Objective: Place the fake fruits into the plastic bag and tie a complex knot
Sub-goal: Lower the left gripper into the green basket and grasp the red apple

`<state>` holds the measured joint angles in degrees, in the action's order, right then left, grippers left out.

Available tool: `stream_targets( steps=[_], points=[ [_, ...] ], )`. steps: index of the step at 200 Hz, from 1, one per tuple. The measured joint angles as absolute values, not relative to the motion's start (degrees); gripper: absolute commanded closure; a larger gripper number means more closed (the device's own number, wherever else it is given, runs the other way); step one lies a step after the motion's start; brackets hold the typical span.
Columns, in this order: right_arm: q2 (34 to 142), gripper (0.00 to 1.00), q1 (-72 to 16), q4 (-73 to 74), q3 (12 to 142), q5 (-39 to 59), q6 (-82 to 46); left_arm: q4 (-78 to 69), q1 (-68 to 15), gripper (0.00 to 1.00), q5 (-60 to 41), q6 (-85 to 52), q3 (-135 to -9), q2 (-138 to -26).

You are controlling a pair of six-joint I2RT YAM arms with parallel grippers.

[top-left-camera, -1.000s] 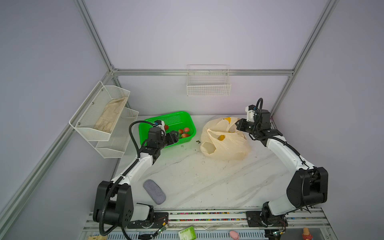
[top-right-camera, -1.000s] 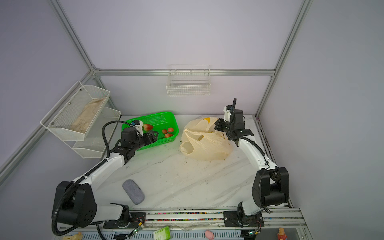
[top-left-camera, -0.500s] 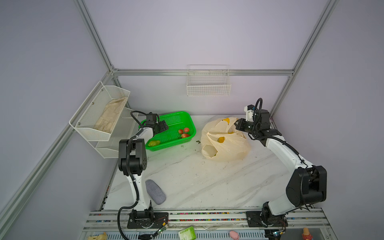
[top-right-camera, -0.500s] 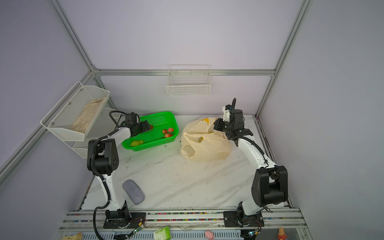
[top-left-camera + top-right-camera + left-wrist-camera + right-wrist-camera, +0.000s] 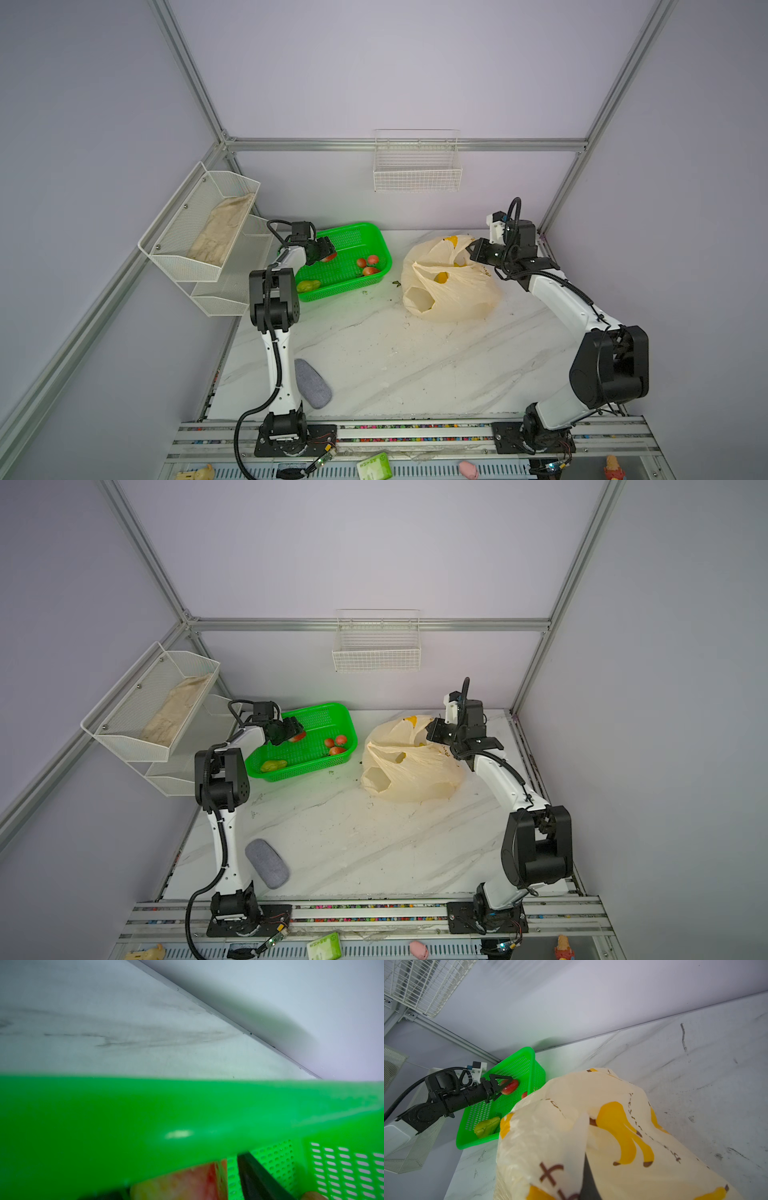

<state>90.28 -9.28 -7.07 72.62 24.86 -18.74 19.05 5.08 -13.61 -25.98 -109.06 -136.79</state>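
The pale plastic bag [image 5: 453, 286] [image 5: 409, 771] printed with yellow bananas lies slumped at the back right of the table. My right gripper [image 5: 471, 251] [image 5: 430, 729] is shut on its upper edge, and film drapes over one dark finger [image 5: 588, 1178]. The fake fruits lie in the green basket [image 5: 361, 232] [image 5: 328, 708]: red ones [image 5: 368, 266] [image 5: 336, 745] and a ridged yellow-green one. My left gripper [image 5: 326, 251] [image 5: 502, 1086] reaches into the basket's back left, its jaws open around a red-green fruit [image 5: 509, 1087] [image 5: 187, 1180]. A gap shows beside one finger [image 5: 255, 1178].
A white mesh shelf [image 5: 199, 232] holding a cloth hangs on the left wall, close to my left arm. A wire basket [image 5: 417, 166] hangs on the back wall. A grey pouch [image 5: 312, 383] lies near the table's front left. Green crumbs [image 5: 396, 284] lie between basket and bag.
My left arm has folded up at the elbow and the gripper has swung to the basket's back left, its jaws narrowing around the red-green fruit. The right arm has stayed put.
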Motion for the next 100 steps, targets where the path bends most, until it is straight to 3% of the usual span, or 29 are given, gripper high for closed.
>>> stream_targets(
  steps=[59,100],
  points=[
    [90.8,1.0,-9.3,-7.1,72.6,24.9,-18.7,19.0,5.1,0.51,-16.4,-26.2,-109.1,-137.0],
    [90.8,1.0,-9.3,-7.1,72.6,24.9,-18.7,19.1,5.1,0.57,-16.9,-26.4,-109.1,-136.6]
  ],
)
